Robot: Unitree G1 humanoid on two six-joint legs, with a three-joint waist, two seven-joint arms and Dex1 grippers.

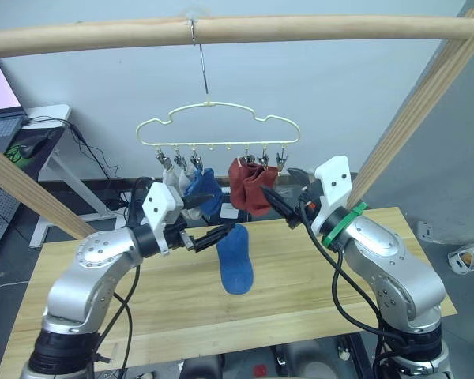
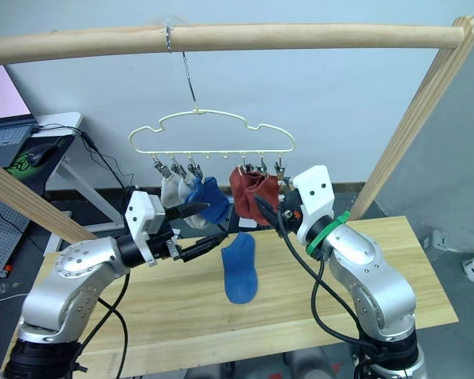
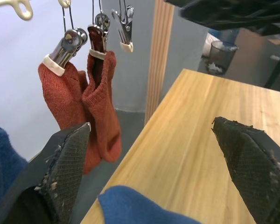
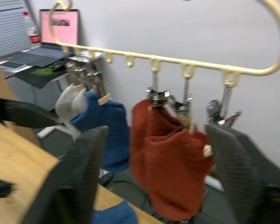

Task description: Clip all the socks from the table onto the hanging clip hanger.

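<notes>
- While five socks hang clipped on the hanger (image 1: 219, 124), one blue sock (image 1: 235, 260) lies on the table (image 1: 316, 304).
- Left gripper (image 1: 208, 223): jaws open, empty, beside it.
- Right gripper (image 2: 270, 212): jaws open, by the red socks (image 1: 250, 185).

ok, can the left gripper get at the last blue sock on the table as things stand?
Probably yes. The left gripper is open and hovers just beside the blue sock, which lies flat on the table with nothing on or over it. The right gripper is up near the rust-red socks, out of the way.
</notes>
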